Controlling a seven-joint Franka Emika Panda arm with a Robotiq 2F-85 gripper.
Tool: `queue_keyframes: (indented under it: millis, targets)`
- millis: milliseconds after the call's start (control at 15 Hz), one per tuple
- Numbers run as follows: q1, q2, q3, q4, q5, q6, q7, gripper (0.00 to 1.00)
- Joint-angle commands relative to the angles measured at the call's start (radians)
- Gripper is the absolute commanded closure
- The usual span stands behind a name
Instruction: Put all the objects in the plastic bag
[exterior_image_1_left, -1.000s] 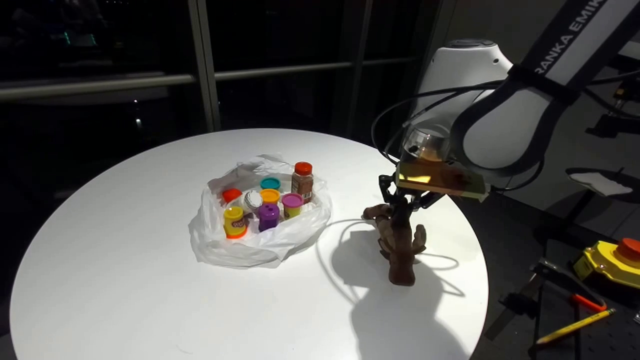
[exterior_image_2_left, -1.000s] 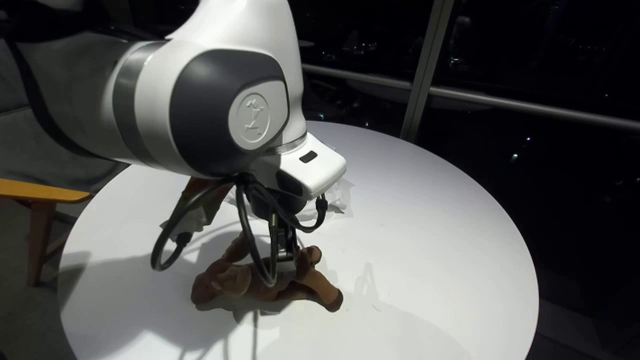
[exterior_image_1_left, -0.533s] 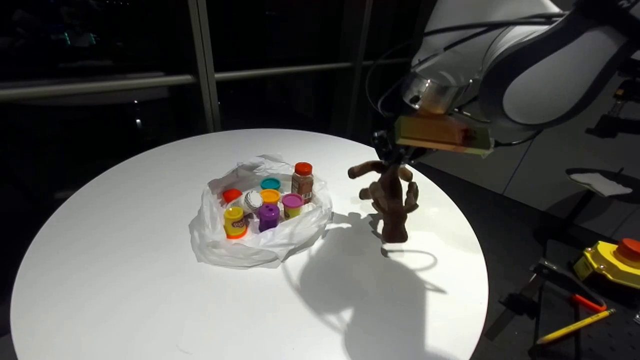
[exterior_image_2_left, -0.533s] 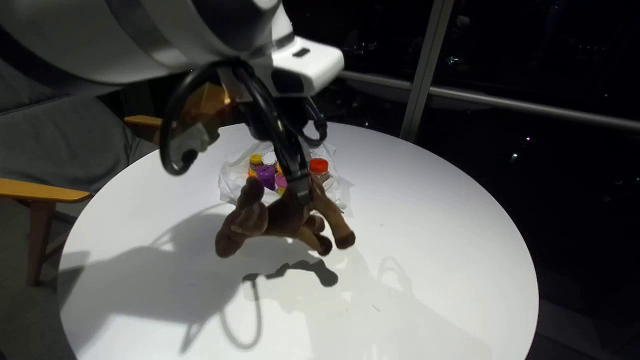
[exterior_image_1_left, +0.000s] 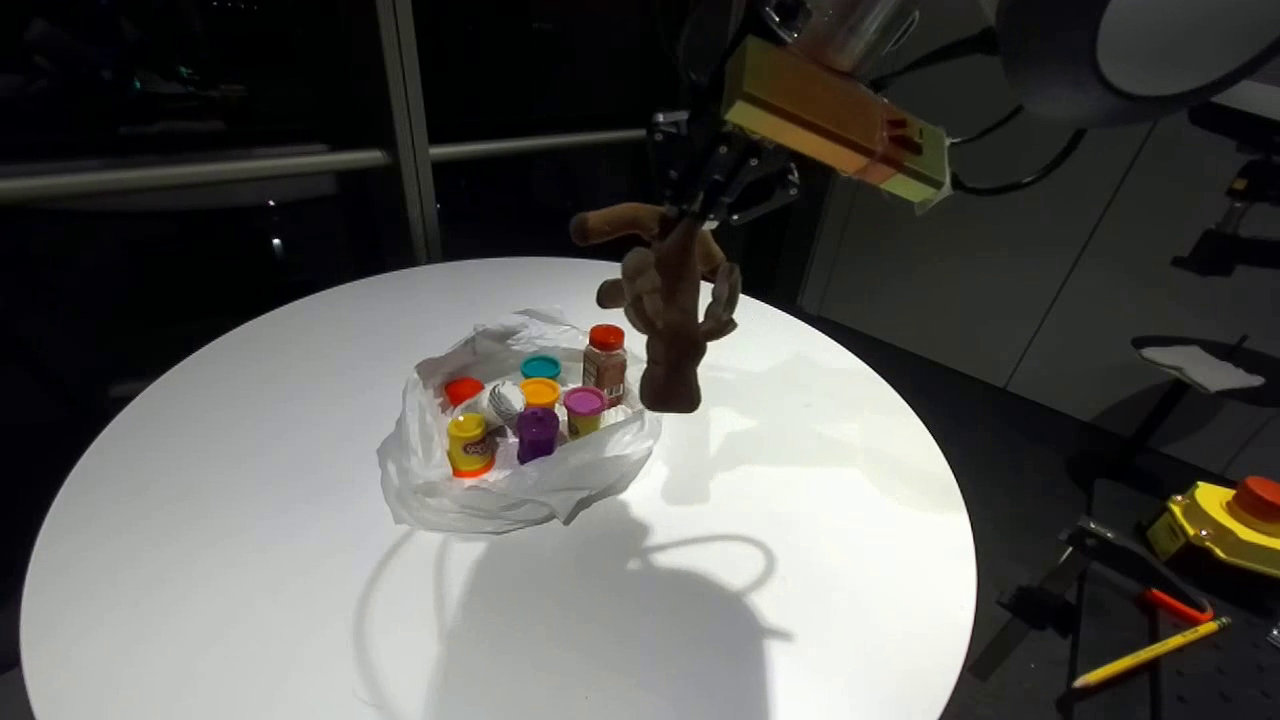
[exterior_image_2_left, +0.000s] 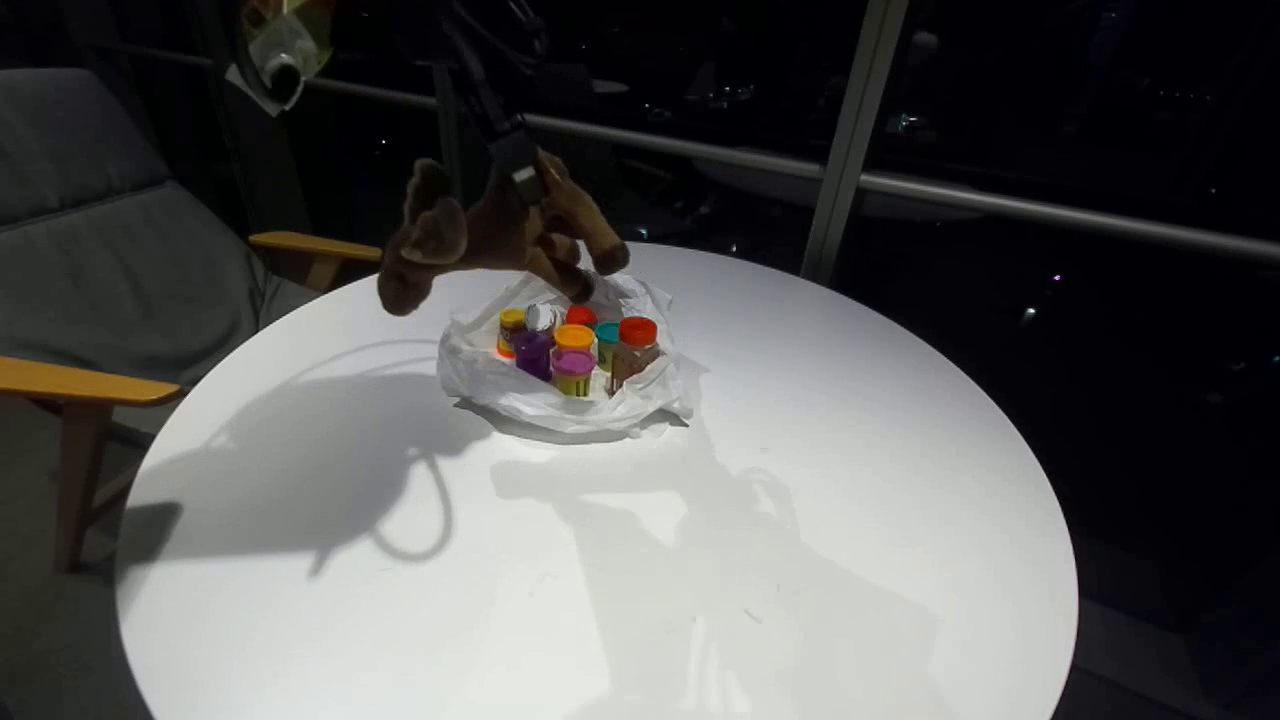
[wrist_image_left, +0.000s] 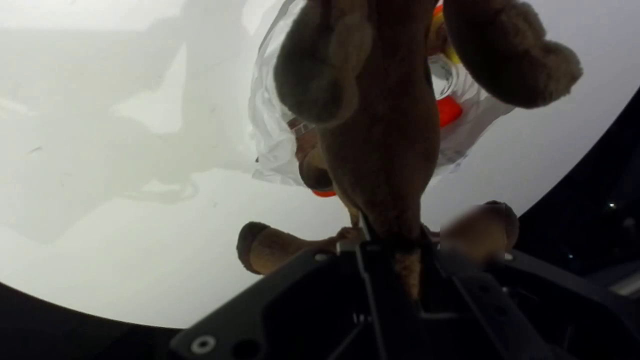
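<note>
The plush toy (exterior_image_1_left: 676, 295), clamped in the fingers (exterior_image_2_left: 518, 168) of the gripper (exterior_image_1_left: 692, 213) near the plastic bag (exterior_image_1_left: 500, 505), could topple the red-capped bottle (exterior_image_1_left: 605, 366) inside if its legs (exterior_image_2_left: 588, 222) snag.

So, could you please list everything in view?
Table: 1, white, centre
Plastic bag: 1, white, on table
Small tubs: 5, yellow, purple, orange, pink, teal, in bag
Jar: 1, red lid, in bag
Unidentified object: 1, red, in bag
Roundish object: 1, white, in bag
Plush toy: 1, brown, above table
Chair: 1, grey, beside table
Pencil: 1, yellow, beside table
Button box: 1, yellow, near pencil
Windows: several, dark, background
Gripper: 1, black, holding plush toy
Robot arm: 1, grey, above gripper
</note>
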Motion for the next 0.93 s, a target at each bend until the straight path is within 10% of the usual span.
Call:
queue_keyframes:
  millis: [0, 867]
  targets:
    - [0.022, 0.094, 0.059, 0.065, 0.199, 0.035, -0.062, 0.97]
    - [0.044, 0.536, 0.018, 0.483, 0.271, -0.038, 0.218, 0.97]
